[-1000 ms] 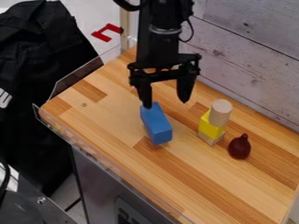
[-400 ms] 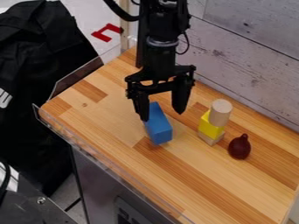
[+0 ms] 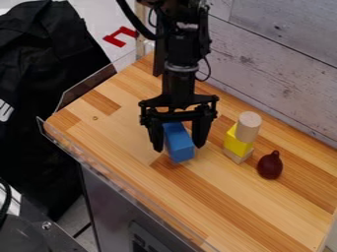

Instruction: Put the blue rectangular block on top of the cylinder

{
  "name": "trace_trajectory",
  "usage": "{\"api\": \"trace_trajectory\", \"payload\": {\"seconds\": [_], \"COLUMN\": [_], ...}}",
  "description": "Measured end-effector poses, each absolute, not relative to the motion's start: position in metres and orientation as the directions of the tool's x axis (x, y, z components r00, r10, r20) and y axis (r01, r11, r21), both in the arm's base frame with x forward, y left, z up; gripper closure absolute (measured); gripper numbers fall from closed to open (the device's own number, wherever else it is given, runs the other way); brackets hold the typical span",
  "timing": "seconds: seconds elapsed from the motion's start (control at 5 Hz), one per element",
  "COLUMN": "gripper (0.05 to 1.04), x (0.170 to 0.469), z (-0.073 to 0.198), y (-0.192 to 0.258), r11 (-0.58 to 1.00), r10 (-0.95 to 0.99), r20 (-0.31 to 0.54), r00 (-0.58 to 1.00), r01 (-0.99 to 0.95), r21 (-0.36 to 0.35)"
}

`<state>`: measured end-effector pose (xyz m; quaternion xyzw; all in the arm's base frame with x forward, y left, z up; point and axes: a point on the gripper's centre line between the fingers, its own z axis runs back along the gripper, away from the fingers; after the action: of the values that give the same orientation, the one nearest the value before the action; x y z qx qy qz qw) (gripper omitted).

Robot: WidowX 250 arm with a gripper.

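the gripper (image 3: pixel 178 148) has come lower, and its spread jaws now stand on either side of the block (image 3: pixel 181 151), which lies on the table (image 3: pixel 217 197) near the cylinder (image 3: pixel 249 127). closing to grip looks due, before any lift.

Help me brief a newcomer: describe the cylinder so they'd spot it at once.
On the wooden tabletop, near the plank wall, stands a small stack. The cylinder is its top piece: pale, round end up. Its curved side sets it apart from the angular yellow block and pale base block below.
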<state>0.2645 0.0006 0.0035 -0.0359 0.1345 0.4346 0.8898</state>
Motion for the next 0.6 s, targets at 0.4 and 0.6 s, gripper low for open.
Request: {"api": "trace_trajectory", "payload": {"seconds": [0.4, 0.6], "gripper": [0.497, 0.497], "x": [0.2708, 0.2714], "z": [-0.0023, 0.0035], "y": [0.0023, 0.0035], "r11": [0.625, 0.622], "r10": [0.758, 0.762], "r20": [-0.253, -0.236], "r00": [0.601, 0.603], "r01": [-0.780, -0.783], "r21": [0.020, 0.009]}}
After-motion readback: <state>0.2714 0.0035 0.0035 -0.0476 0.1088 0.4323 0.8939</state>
